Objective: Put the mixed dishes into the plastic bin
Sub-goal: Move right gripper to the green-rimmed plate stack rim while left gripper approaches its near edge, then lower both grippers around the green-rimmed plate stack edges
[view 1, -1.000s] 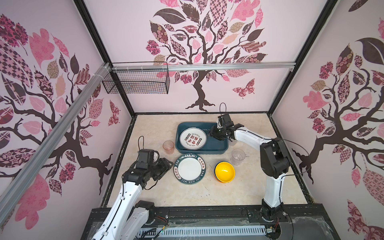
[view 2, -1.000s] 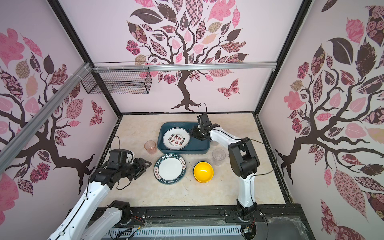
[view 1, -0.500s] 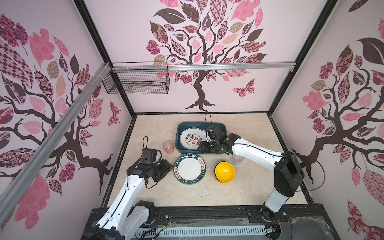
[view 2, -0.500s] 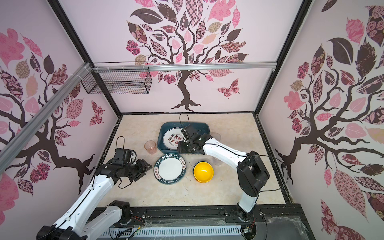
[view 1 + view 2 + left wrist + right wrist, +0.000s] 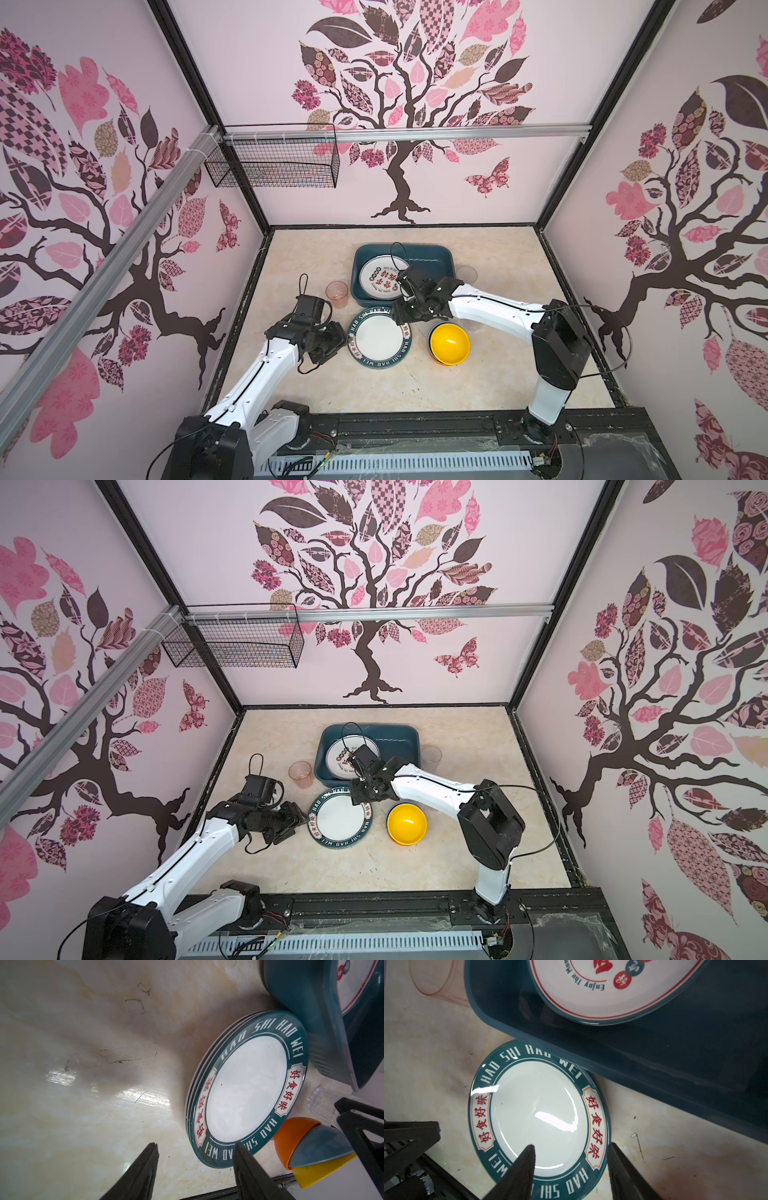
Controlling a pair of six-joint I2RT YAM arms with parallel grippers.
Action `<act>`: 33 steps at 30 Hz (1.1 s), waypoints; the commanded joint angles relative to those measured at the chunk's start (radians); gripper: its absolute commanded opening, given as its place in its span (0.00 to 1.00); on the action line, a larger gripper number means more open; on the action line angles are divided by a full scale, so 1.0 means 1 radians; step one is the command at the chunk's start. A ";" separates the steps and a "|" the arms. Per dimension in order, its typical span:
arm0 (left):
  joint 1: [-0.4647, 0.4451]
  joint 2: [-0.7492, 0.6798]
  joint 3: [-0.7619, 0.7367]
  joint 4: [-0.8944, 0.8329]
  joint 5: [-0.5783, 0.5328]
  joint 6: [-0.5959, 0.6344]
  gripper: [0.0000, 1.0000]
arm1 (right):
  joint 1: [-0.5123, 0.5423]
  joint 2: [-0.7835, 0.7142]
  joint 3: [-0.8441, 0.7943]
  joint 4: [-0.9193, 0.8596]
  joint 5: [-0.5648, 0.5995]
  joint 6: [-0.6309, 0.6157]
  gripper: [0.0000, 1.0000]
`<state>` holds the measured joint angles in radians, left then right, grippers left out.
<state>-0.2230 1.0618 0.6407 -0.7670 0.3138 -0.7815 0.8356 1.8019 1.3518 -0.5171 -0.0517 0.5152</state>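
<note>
- Dishes in both top views: a red-lettered plate point(image 5: 382, 277) lies in the bin point(image 5: 432, 270). A stack point(image 5: 379, 338) of teal-rimmed plates sits on the bench point(image 5: 374, 386) just in front of the bin, with a yellow bowl point(image 5: 449, 343) beside it. A pink cup point(image 5: 336, 293) stands left of the bin and a clear cup point(image 5: 466, 274) right of it.
- Both top views also show the left fingers point(image 5: 300, 818) at the stack's left edge and the right fingers point(image 5: 358, 798) over its far rim. Their spread cannot be told from here. A wire basket point(image 5: 274, 168) hangs on the back wall.
- Left wrist view shows what the top views hide: the stack point(image 5: 247, 1088) is several plates deep, and the yellow bowl point(image 5: 320, 1169) nests in a blue bowl point(image 5: 320, 1147) inside an orange bowl point(image 5: 291, 1136). The left fingers point(image 5: 243, 1153) are spread and grasp nothing. One tip overlaps the stack's rim, the other is over bare bench. Contact cannot be told.
- Right wrist view: the right fingers point(image 5: 527, 1157) are released and well apart. One tip is over the top plate's white centre, the other outside the rim, so the rim lies between them unclenched. The bin point(image 5: 654, 1064) wall runs just beside the stack point(image 5: 539, 1115).
</note>
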 commanded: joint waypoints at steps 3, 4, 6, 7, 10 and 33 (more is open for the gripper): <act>-0.009 0.024 -0.035 0.044 -0.012 0.013 0.61 | 0.004 0.046 -0.002 -0.028 0.026 -0.014 0.60; -0.011 0.029 -0.036 0.050 -0.010 0.013 0.61 | 0.004 0.050 -0.005 -0.023 0.026 -0.016 0.60; -0.013 0.042 -0.042 0.062 -0.007 0.013 0.61 | 0.004 0.064 -0.003 -0.020 0.027 -0.016 0.62; -0.012 0.048 -0.042 0.064 -0.004 0.012 0.61 | 0.005 0.071 0.000 -0.023 0.027 -0.017 0.62; -0.013 0.063 -0.045 0.076 -0.001 0.014 0.61 | 0.005 0.090 0.001 -0.012 0.021 -0.019 0.62; -0.016 0.122 -0.070 0.128 0.015 0.014 0.49 | 0.005 0.140 0.009 0.016 -0.021 -0.018 0.54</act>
<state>-0.2348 1.1778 0.5922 -0.6624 0.3206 -0.7803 0.8364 1.9053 1.3476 -0.4980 -0.0589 0.4999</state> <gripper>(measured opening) 0.500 0.548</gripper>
